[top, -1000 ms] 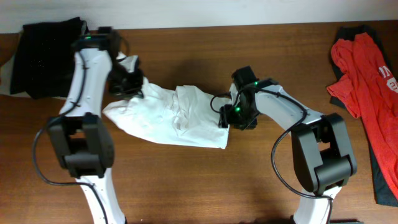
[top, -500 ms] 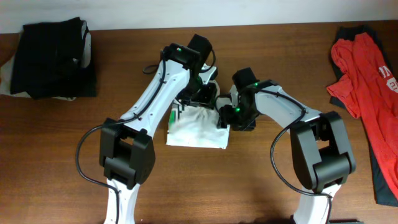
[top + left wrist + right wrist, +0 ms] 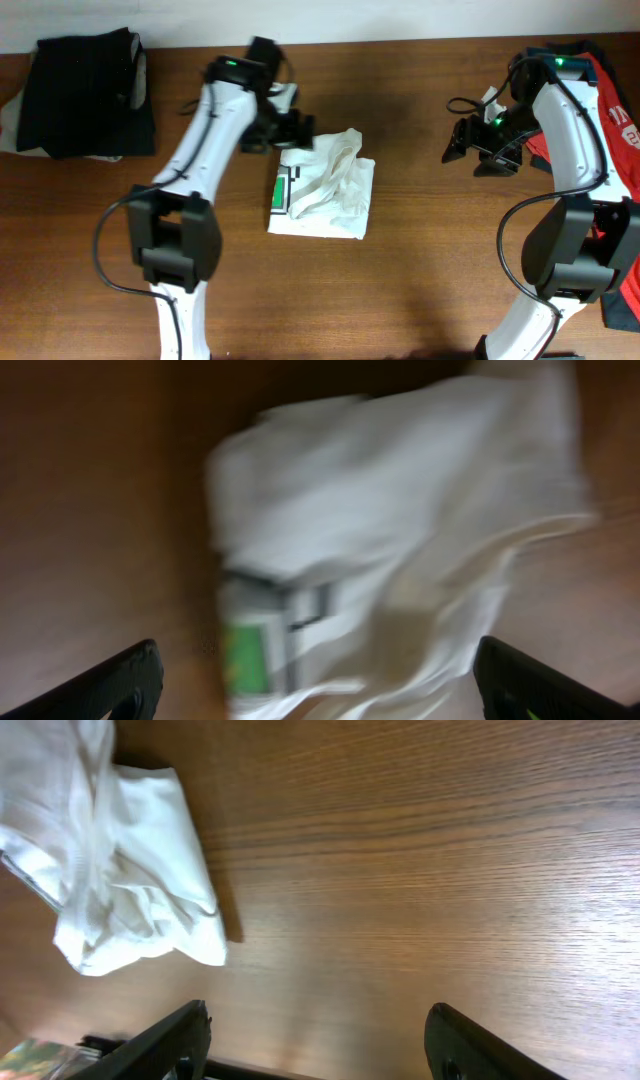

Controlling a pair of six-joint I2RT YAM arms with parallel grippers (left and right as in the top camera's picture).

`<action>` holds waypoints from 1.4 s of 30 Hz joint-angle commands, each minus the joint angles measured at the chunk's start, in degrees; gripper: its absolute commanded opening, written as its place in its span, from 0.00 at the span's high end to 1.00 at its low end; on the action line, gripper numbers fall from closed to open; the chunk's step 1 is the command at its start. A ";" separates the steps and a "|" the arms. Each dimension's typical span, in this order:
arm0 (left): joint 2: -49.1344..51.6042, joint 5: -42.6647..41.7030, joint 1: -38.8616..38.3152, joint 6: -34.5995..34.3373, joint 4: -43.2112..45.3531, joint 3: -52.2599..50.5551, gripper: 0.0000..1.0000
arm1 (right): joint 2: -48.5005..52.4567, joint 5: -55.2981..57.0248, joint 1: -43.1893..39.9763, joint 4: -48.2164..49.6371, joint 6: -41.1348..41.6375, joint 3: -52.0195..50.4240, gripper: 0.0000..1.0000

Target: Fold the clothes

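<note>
The clothes are a white T-shirt [image 3: 325, 185] lying as a rumpled folded bundle mid-table, with a green-and-black label [image 3: 279, 192] on its left edge. My left gripper [image 3: 303, 130] moves well above the bundle's back-left corner, open, with nothing between its fingers. In the blurred left wrist view the shirt [image 3: 400, 530] and label [image 3: 245, 655] fill the frame beyond the wide-open left gripper [image 3: 318, 665]. My right gripper [image 3: 457, 148] is open and empty, well to the right of the shirt. In the right wrist view the shirt [image 3: 130, 870] lies far off at upper left, and bare wood lies under the right gripper [image 3: 315, 1025].
A pile of black clothes [image 3: 85, 90] lies at the back-left corner. A red garment [image 3: 585, 110] with dark fabric beneath it lies along the right edge, right behind my right arm. The wooden table [image 3: 430, 260] ends at a pale wall at the back.
My left gripper carried the shirt's left side over to the right, opened, let go and drew back left. My right gripper left the shirt's right edge and swung far right.
</note>
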State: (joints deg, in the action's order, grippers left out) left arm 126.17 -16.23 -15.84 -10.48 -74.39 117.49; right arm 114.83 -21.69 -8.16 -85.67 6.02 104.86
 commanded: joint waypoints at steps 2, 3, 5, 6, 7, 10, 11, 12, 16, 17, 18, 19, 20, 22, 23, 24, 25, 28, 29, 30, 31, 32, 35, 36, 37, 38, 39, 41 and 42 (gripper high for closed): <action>0.24 -0.42 8.66 -0.13 -5.44 0.90 0.01 | -0.79 -8.09 4.33 5.81 7.10 0.90 0.25; 0.24 4.76 11.76 0.02 -7.80 0.83 0.01 | -0.68 -6.86 12.17 13.40 11.69 0.90 0.01; 0.26 9.70 12.76 -0.02 -8.00 0.72 0.01 | -0.57 -1.07 16.59 16.37 14.78 0.90 0.01; 0.26 10.80 13.20 -0.04 -7.98 0.70 0.01 | -0.52 2.27 18.27 17.49 16.48 0.90 0.01; 0.26 11.30 13.57 -0.22 -8.00 0.68 0.01 | -0.39 5.66 19.91 18.69 18.25 0.90 0.01; 0.26 11.63 14.58 -0.22 -7.98 0.68 0.01 | -0.11 10.54 23.26 20.87 20.65 0.90 0.01; 0.26 11.89 14.95 -0.22 -7.80 0.66 0.01 | 0.02 10.60 24.24 21.77 20.63 0.79 0.01; 0.26 12.20 15.26 -0.22 -7.58 0.57 0.01 | 0.07 10.62 25.05 22.64 20.63 0.66 0.02; 0.26 13.77 16.13 -0.20 -7.52 -0.52 0.01 | 1.49 11.10 26.71 25.38 20.63 0.57 0.02; 0.26 13.92 16.11 -0.20 -7.32 -1.07 0.01 | 2.34 11.06 26.69 26.01 20.63 0.57 0.01; 0.26 13.92 16.11 -0.22 -7.04 -1.92 0.01 | 3.15 11.04 26.60 26.34 20.63 0.57 0.01; 0.26 13.90 16.11 -0.22 -6.69 -2.64 0.01 | 3.96 11.06 26.53 26.49 20.63 0.57 0.01; 0.26 13.92 16.11 -0.22 -6.34 -3.37 0.01 | 4.74 11.04 26.53 26.84 20.61 0.57 0.01; 0.26 13.90 16.11 -0.20 -5.55 -4.92 0.01 | 6.27 10.97 26.56 28.17 20.41 0.57 0.01; 0.26 13.90 16.00 -0.22 -4.92 -6.08 0.01 | 6.82 10.51 26.67 29.03 20.39 0.57 0.01; 0.26 13.90 15.89 -0.22 -4.26 -7.02 0.01 | 7.32 9.66 26.73 29.68 20.41 0.57 0.00; 0.26 13.88 15.89 -0.22 -3.58 -7.96 0.01 | 7.63 9.03 26.88 30.08 20.41 0.57 0.02; 0.26 13.88 15.89 -0.22 -2.29 -9.68 0.01 | 8.24 8.09 27.30 30.18 20.48 0.57 0.14; 0.26 13.86 15.89 -0.24 -2.29 -9.68 0.01 | 8.35 8.11 27.36 30.16 20.48 0.57 0.18; 0.26 13.81 15.89 -0.22 -2.16 -9.68 0.01 | 8.48 8.17 27.45 30.18 20.50 0.57 0.20; 0.26 13.46 15.89 -0.22 -2.10 -9.68 0.01 | 8.55 8.17 27.61 30.21 20.59 0.57 0.20; 0.26 12.85 15.89 -0.24 -2.10 -9.68 0.01 | 8.57 8.20 27.71 30.23 20.65 0.57 0.20; 0.26 11.08 15.89 -0.24 -1.66 -9.68 0.01 | 9.64 8.20 28.63 30.67 21.11 0.57 0.20; 0.26 11.10 15.89 -0.22 -1.64 -9.68 0.01 | 10.21 8.20 28.83 30.93 21.11 0.57 0.21; 0.26 11.10 15.89 -0.22 -1.64 -9.68 0.01 | 10.51 8.22 28.89 30.93 21.11 0.57 0.25; 0.26 11.10 15.89 -0.22 -1.66 -9.68 0.01 | 11.08 8.22 28.89 30.93 21.14 0.57 0.30; 0.26 11.10 15.89 -0.22 -1.66 -9.68 0.01 | 11.45 8.26 28.87 30.86 21.51 0.57 0.37; 0.26 11.13 15.89 -0.22 -1.64 -9.68 0.01 | 11.61 8.50 28.68 30.88 21.51 0.57 0.52; 0.26 11.10 15.89 -0.22 -1.62 -9.68 0.01 | 11.61 8.81 28.59 30.88 21.51 0.59 0.56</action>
State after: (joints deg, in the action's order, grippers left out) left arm 126.17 -4.32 -0.03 -10.55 -76.20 108.09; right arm 125.78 -13.13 20.32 -54.83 27.40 104.99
